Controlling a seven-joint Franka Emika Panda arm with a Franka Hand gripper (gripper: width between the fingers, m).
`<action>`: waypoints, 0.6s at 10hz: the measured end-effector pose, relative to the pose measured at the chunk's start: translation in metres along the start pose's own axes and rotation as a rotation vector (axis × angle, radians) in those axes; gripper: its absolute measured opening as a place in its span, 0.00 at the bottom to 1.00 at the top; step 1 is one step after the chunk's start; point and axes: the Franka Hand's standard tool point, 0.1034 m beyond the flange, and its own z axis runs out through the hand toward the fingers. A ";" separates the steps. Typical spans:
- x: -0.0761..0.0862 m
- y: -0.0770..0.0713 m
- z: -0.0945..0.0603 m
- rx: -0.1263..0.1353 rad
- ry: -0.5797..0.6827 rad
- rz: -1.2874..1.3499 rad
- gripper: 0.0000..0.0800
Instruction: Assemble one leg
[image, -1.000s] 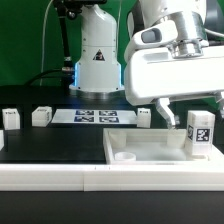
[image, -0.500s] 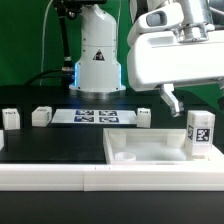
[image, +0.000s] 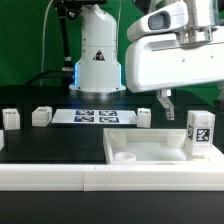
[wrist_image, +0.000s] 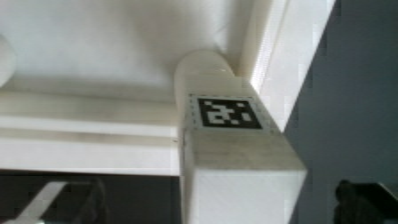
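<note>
**Caller:** What is on your screen?

**Operator:** I see a black table (image: 40, 140). The biggest shape is the white arm (image: 97, 55). Its gripper (image: 192, 98) hangs high at the exterior view's right. Below it, a large flat white panel (image: 140, 150) lies at the table's near edge.

**Caller:** And further back?

**Operator:** The marker board (image: 95, 116) lies flat before the arm's base. Three small white blocks (image: 40, 116) share its row, two toward the exterior view's left and one just beside the board's right end.

**Caller:** Where is the leg?

**Operator:** The leg (image: 199, 132) stands upright on the panel's right corner. Its tag (image: 200, 128) faces the camera, and the gripper above is apart from it.

**Caller:** And the pincer?

**Operator:** My wrist view shows dark fingers (wrist_image: 45, 200) at opposite sides with the leg between them, untouched. I believe they are spread apart, though that picture is blurred.
</note>
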 end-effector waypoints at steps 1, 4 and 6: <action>0.000 -0.001 0.000 0.008 -0.057 0.015 0.81; 0.000 -0.007 0.005 0.013 -0.087 0.046 0.81; 0.000 -0.007 0.005 0.013 -0.087 0.046 0.75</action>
